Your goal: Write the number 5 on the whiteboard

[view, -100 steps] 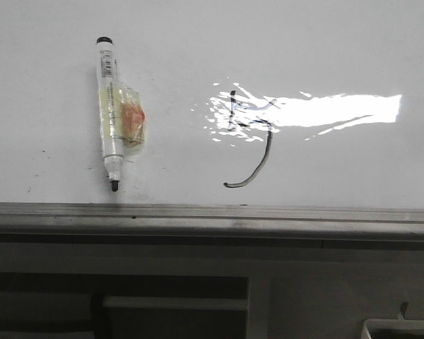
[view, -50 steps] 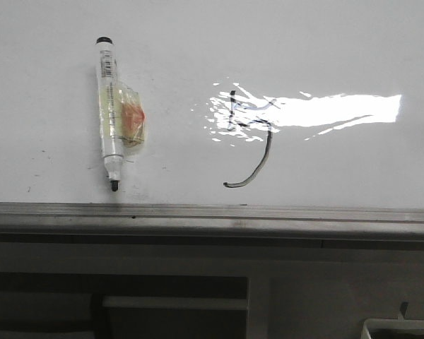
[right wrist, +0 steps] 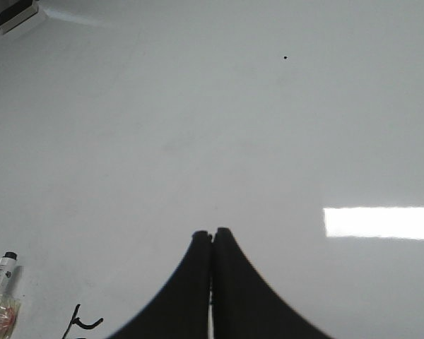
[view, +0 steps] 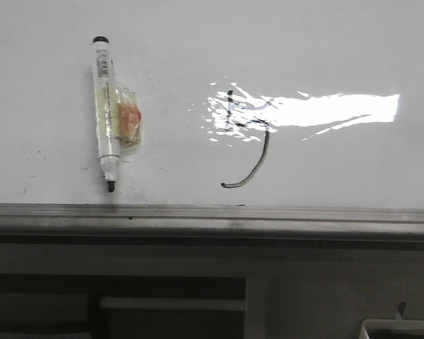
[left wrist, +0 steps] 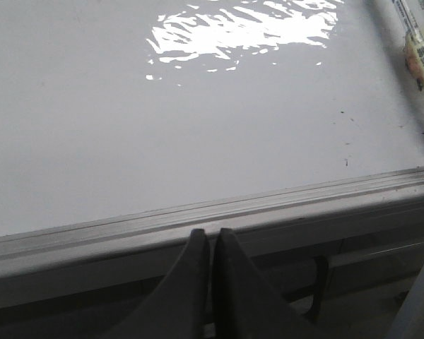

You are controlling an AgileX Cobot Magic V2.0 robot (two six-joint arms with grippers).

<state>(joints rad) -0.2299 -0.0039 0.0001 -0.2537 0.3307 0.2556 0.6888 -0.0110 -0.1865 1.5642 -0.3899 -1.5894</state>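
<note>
- I see the number 5 [view: 247, 138] drawn on the whiteboard [view: 339, 42] right of the middle, its long axis running from far to near: a short upright stroke and small crossbar at the far end, then a long tail hooking toward the left close to the grey rail [view: 212, 212]. Glare from a light covers the top strokes (they are hard to read there).
- I see the marker [view: 106, 113] lying flat on the board, well left of the 5, its long axis also far to near, black tip toward the rail, capped end away. A crumpled clear wrap with a reddish patch sits round its middle.
- My left gripper [left wrist: 210, 236] hangs over the rail at the board's near edge, fingers pressed together, nothing between them.
- My right gripper [right wrist: 212, 236] hovers above bare board, fingers likewise closed on nothing; the marker [right wrist: 1, 275] and part of the 5 [right wrist: 81, 321] show beside its fingers.
</note>
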